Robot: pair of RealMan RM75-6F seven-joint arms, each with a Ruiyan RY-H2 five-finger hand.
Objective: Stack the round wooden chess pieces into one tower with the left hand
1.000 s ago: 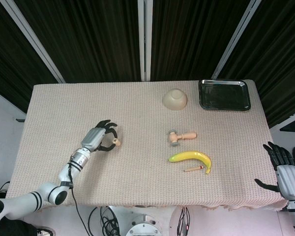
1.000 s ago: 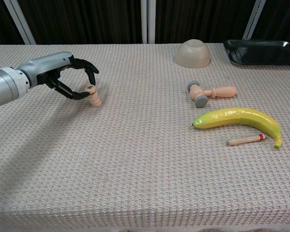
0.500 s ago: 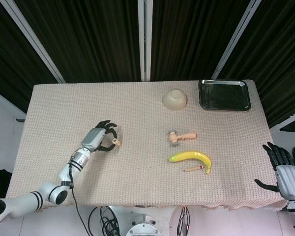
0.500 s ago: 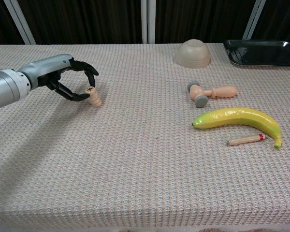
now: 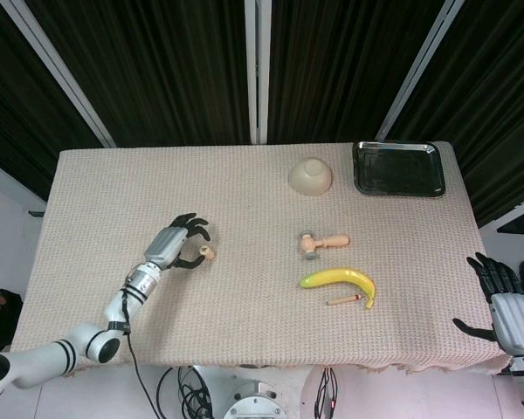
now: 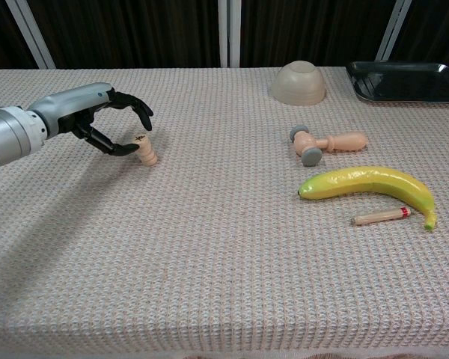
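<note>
Left hand [image 6: 112, 123], black fingers on a silver-grey forearm, reaches in low over the left half of the beige woven tablecloth [image 6: 209, 247]. Fingers are curved and spread apart in an open claw, arching above and beside a small leaning stack of round pale wooden chess pieces [image 6: 145, 149]. In the chest view a lower fingertip [image 6: 132, 149] lies right at the stack's left side; contact cannot be confirmed. Nothing is clasped in the hand. The stack stands on the cloth tilted toward the left, dark mark on its top face; in the head view it shows just right of the fingers [image 5: 205, 253].

Right hand [image 5: 499, 301] sits at the table's far right edge, near corner, fingers splayed and holding nothing.

Elsewhere on the cloth: an upturned cream-coloured bowl [image 6: 298, 82] toward the back; a black rectangular tray [image 6: 404, 81] at the back right corner; a small wooden mallet with grey head [image 6: 325, 143] lying on its side; a yellow banana [image 6: 370, 184] in front of that; a short wooden stick with a red band [image 6: 382, 217] just beside the banana's near side.
</note>
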